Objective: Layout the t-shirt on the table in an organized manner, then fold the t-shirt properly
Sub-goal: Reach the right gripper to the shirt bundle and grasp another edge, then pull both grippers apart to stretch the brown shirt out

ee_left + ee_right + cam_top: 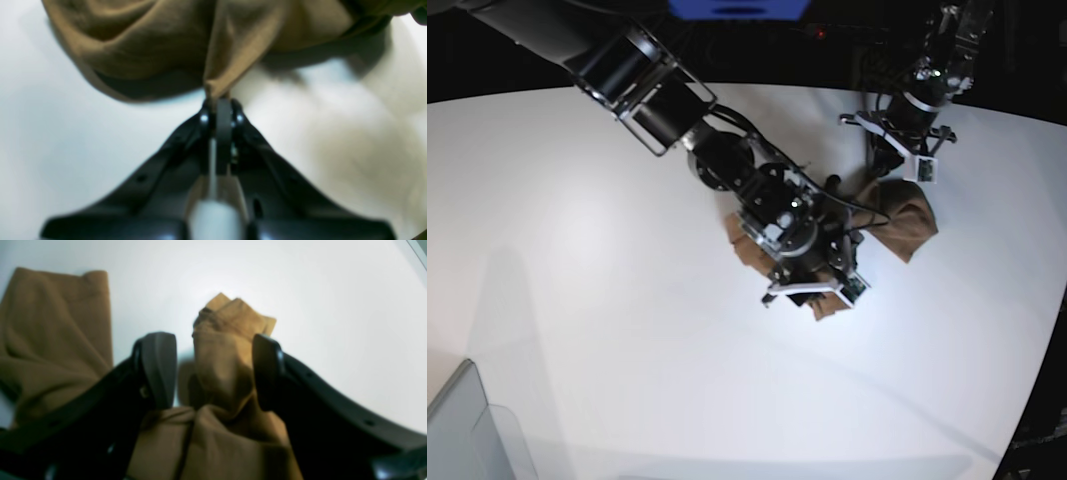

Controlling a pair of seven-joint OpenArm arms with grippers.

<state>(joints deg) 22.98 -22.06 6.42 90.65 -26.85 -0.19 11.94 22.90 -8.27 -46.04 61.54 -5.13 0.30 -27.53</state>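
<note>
Your left pincer (218, 100) was pressed together on a peak of the t-shirt (140, 43), pulling it taut. Your right pincer (213, 370) stood spread astride another bunched fold (apparently not gripping it, though the view was soft). The shirt lay crumpled on the white surface (577, 250).

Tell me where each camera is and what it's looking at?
Left wrist: on the left arm, looking along the shut left gripper pinching the t-shirt above the table.
Right wrist: on the right arm, looking past the open right gripper straddling a bunched fold.
Base: high up, looking down at both arms.
All three share the brown t-shirt and white table.
</note>
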